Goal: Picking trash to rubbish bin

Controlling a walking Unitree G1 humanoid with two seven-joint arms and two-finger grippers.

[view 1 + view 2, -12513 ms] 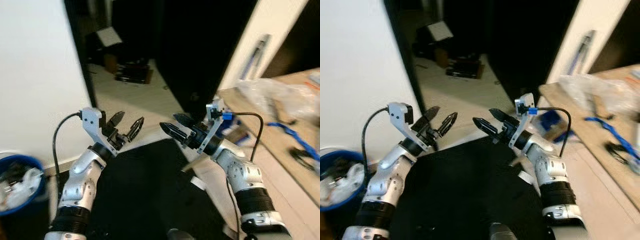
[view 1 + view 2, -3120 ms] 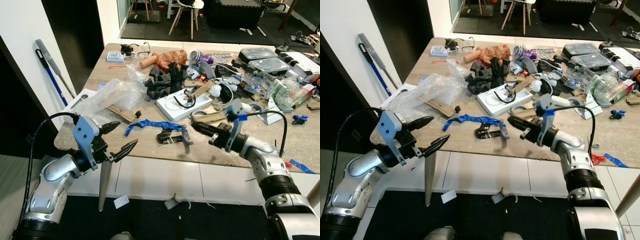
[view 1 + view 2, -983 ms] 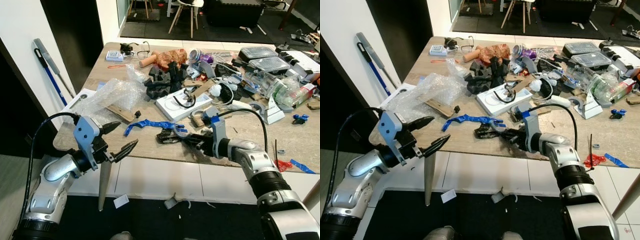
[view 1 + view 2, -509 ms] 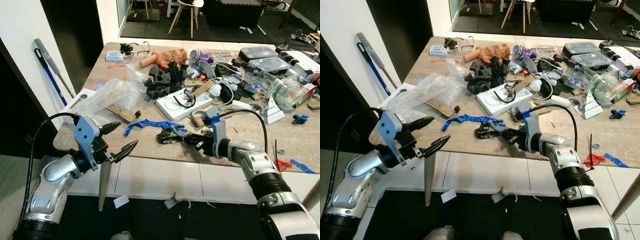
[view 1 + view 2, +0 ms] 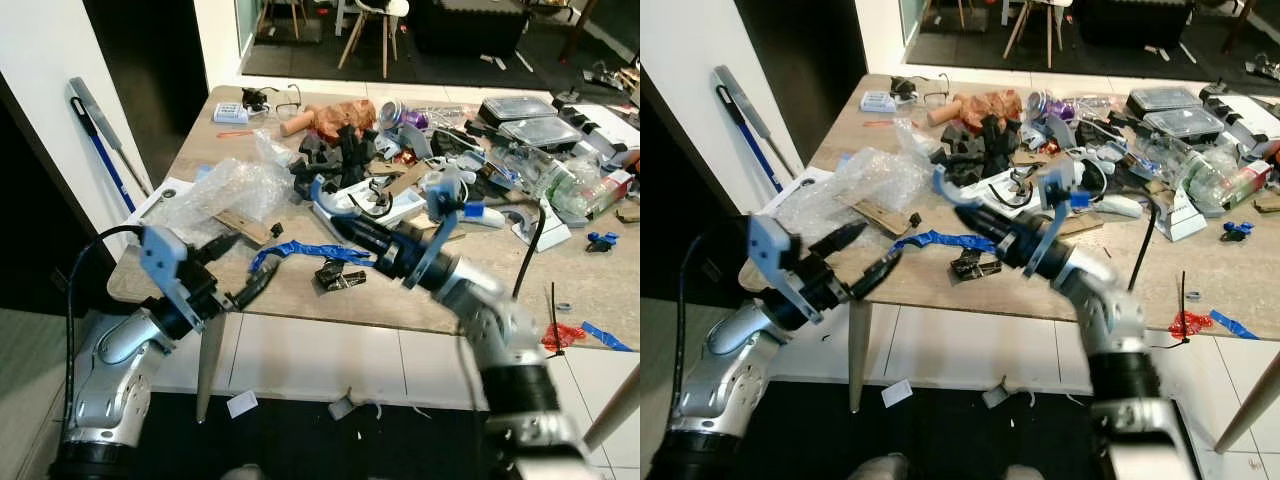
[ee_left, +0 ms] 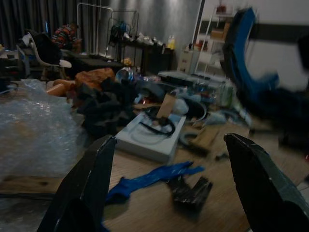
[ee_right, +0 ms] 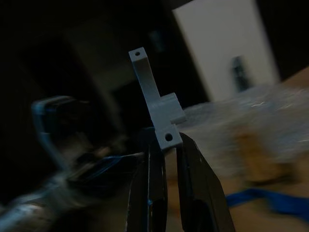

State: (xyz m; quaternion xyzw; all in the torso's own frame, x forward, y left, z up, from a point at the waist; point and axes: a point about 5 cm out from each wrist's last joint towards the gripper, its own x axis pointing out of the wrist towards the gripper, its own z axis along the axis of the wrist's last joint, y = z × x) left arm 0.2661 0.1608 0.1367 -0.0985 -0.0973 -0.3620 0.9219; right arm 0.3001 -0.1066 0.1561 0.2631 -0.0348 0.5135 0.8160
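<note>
Above the cluttered wooden table (image 5: 300, 290), the right gripper (image 5: 335, 218) pinches a small blue plastic bracket (image 7: 157, 104) between its closed fingers, lifted off the tabletop, while the left gripper (image 5: 240, 272) hovers off the table's near edge, fingers spread wide.

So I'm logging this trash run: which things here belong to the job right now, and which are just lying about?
In the job:
- right gripper, shut on the blue plastic bracket, lifted over the table
- left gripper, open, held off the table edge

Lying about:
- blue strip
- bubble wrap
- white tray
- black foam pieces
- table
</note>
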